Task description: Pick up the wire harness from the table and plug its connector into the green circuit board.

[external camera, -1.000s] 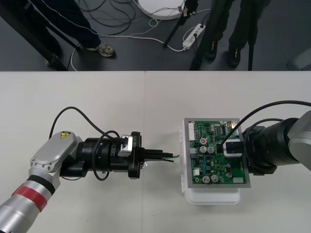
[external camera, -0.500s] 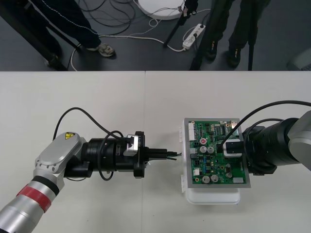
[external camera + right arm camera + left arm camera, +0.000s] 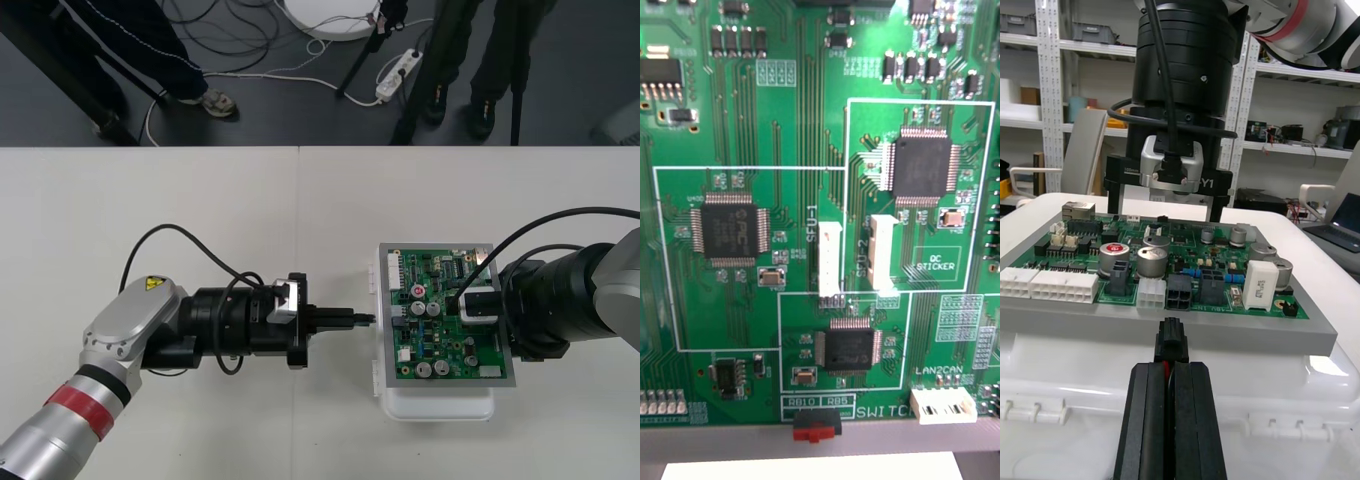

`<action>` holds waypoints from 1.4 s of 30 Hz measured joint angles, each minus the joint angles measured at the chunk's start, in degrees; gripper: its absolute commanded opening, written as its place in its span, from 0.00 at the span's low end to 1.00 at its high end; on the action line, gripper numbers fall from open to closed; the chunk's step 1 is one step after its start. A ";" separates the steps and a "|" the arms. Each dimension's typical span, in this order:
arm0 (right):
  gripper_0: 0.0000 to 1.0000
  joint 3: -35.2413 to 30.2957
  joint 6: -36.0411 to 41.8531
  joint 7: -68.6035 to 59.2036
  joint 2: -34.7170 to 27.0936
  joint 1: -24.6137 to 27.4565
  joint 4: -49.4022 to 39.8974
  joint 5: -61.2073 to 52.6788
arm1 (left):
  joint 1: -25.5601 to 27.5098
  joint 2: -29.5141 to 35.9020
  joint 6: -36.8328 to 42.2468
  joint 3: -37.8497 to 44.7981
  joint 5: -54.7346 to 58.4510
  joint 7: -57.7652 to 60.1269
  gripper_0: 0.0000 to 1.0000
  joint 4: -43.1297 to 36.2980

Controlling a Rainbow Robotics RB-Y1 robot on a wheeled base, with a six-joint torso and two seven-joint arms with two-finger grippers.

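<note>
Clamping the wires just behind the harness's black plug between closed fingers, the left gripper holds the plug just beside the green circuit board (the right gripper hovers over the board, grip impossible to tell).

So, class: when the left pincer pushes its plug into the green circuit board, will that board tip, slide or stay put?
Tipping seems unlikely: the green circuit board lies flat on a broad white base. It might slide on the table, though the right pincer above it may steady it. The plug, held only by its wires in the left pincer, may tilt.
</note>
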 measured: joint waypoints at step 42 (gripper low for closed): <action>1.00 0.00 -0.05 0.00 0.00 0.00 0.08 -0.27 | -0.01 -2.07 2.94 -2.00 -0.47 0.00 0.00 0.00</action>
